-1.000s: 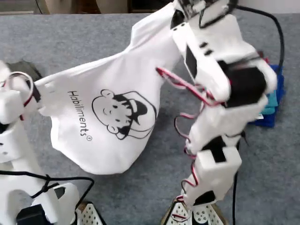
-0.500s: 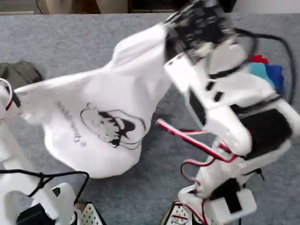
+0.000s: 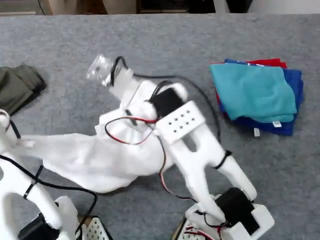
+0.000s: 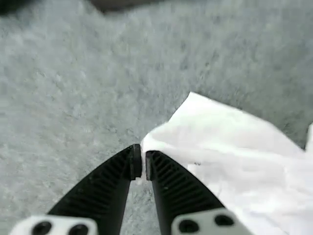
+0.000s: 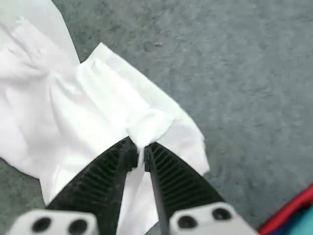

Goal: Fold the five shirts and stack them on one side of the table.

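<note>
High view: left end effector (image 4: 141, 164) and right end effector (image 5: 139, 154) clamp one white shirt (image 3: 95, 156); one olive shirt (image 3: 17, 87), three stacked shirts (image 3: 252, 92).

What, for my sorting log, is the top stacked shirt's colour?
Top shirt: teal, best in high view.

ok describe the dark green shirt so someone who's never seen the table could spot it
Start at the grey table and find the folded stack of teal, blue and red shirts at one end. At the opposite end, past the white shirt, lies the olive-green shirt. It is the only dark, drab one.
</note>
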`<state>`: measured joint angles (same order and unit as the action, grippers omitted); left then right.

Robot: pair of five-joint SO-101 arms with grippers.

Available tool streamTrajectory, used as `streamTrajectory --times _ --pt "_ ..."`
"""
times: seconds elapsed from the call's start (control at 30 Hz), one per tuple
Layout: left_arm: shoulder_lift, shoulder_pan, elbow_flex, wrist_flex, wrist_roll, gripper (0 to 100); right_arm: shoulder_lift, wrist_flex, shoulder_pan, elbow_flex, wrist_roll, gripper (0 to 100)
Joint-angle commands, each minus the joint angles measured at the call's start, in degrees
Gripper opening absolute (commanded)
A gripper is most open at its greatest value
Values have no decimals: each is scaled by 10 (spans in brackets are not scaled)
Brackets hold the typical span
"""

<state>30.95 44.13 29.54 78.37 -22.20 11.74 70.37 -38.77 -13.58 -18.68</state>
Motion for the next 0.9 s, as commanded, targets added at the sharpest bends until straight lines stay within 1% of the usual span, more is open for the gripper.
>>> streamTrajectory --times 0.0,0.1,0.13,0.27,0.33,0.4,0.47,0.57,0.63,0.77,0.87 --pt "4 6 75 -48 -15 18 12 -91 -7 -87 -4 19" --pt "5 6 148 -96 -16 18 -7 -131 -7 -136 -5 34" --pt "5 7 166 -107 -16 18 -18 -130 -7 -138 -5 64" --pt "7 8 221 -135 -39 18 -37 -91 -5 -116 -5 250" --pt "9 18 235 -143 -47 18 -38 -59 -4 -82 -22 294" --pt "9 21 240 -143 -48 18 -40 -14 3 -34 -51 299" --pt "9 26 243 -143 -48 18 -44 17 29 19 -57 288" --pt "5 40 244 -144 -64 18 -45 17 63 84 -57 263" --pt "4 47 244 -146 -73 18 -68 16 70 121 -60 251" --pt "9 48 267 -175 -75 18 -188 18 71 183 -57 247" --pt "9 48 278 -180 -74 18 -291 35 71 230 -57 228"
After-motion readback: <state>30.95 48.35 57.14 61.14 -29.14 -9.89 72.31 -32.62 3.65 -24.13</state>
